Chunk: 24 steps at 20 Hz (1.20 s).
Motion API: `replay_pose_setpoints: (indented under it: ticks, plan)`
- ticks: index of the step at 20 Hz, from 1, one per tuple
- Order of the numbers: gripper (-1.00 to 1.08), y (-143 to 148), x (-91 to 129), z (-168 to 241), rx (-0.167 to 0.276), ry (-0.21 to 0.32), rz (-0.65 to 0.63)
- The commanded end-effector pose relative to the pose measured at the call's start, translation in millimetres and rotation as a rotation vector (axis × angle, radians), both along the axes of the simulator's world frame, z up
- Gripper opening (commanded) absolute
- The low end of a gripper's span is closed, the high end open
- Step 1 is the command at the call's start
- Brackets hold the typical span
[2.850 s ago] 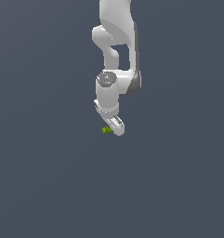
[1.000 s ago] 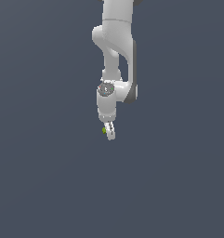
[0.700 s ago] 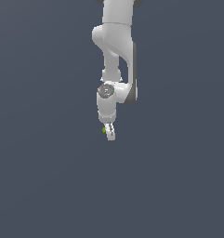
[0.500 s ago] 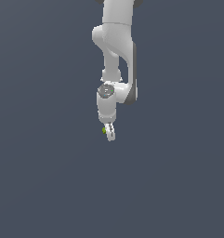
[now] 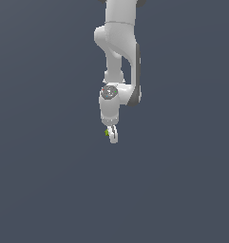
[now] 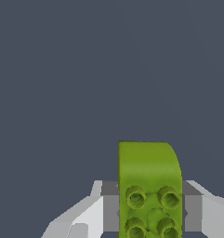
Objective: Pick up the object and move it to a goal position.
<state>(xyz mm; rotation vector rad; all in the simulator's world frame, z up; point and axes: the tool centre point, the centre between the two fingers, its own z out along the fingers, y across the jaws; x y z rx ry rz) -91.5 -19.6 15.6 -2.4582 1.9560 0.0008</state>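
Observation:
The object [image 6: 148,176] is a yellow-green blocky piece with round studs. In the wrist view it sits between my two grey finger pads [image 6: 109,204], which press on its sides. In the exterior view it shows only as a tiny green speck [image 5: 107,133] beside the white fingers. My gripper [image 5: 111,136] hangs below the white arm [image 5: 119,52], pointing down, and is shut on the object, which it holds in front of the plain grey ground.
A flat, uniform dark grey surface [image 5: 49,190] fills both views. No other objects, containers or edges show.
Since 2.9 s ago the wrist has turned, so the gripper looks narrower from the exterior view. Over the last second the arm and object have barely moved.

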Motion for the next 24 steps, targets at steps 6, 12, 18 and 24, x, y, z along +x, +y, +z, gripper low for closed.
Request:
replay_pose_setpoints:
  ticks: [6,12,18,24]
  plan:
    - [-1.00,16,-4,24,0.001,-0.001,0.000]
    - [-1.00,40,-11,62,0.002,0.000,0.000]
    - [-1.00,72,-20,114,0.000,0.000,-0.001]
    - [-1.00,109,-30,174,-0.003,-0.001,-0.002]
